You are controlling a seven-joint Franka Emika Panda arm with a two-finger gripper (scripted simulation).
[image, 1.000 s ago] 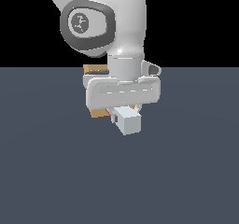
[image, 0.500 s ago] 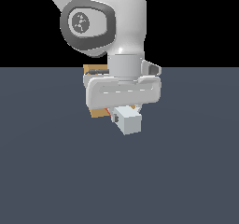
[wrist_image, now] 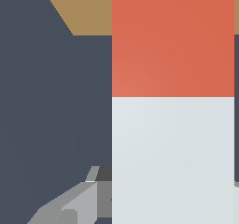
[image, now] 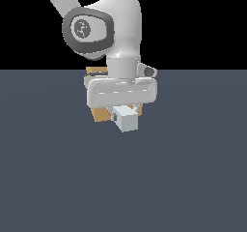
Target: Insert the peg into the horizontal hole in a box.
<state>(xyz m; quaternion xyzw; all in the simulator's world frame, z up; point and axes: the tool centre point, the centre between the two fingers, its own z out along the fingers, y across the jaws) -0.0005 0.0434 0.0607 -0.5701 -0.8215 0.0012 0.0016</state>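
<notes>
1. Wrist view, nearest first: my gripper (wrist_image: 140, 204) has the peg (wrist_image: 172, 125) between its fingers; one grey finger (wrist_image: 79, 204) shows against the peg's white side, the other is cut off at the frame edge. Jaws pinched on the white-grey part, contact itself half hidden
2. Peg's long axis runs straight away from my wrist camera: white section close, red-orange section beyond it, red end leading
3. Further out, the box (wrist_image: 84, 8) shows as a tan surface past the red end; the red tip overlaps its edge in this view. Cannot tell whether the tip is touching the face or already inside; the hole is hidden behind the peg
4. Exterior view, near to far: white butt end of the peg (image: 126, 120) points toward the camera, below my gripper (image: 123, 111); the box (image: 101, 114) sits behind it, mostly covered by my hand, tan showing under and above the palm
5. Key relation, my read: the box lies dead ahead along the peg's axis, so the coming move is a straight push along that axis away from the exterior camera; any sideways offset would jam the square tip on the hole's rim, and I can't check that offset from here
6. Versus the earlier exterior frames: arm, hand and peg have shifted together left and away from the camera, the peg sits the same in my grip, so the peg looks to have crept toward the box; change is small
</notes>
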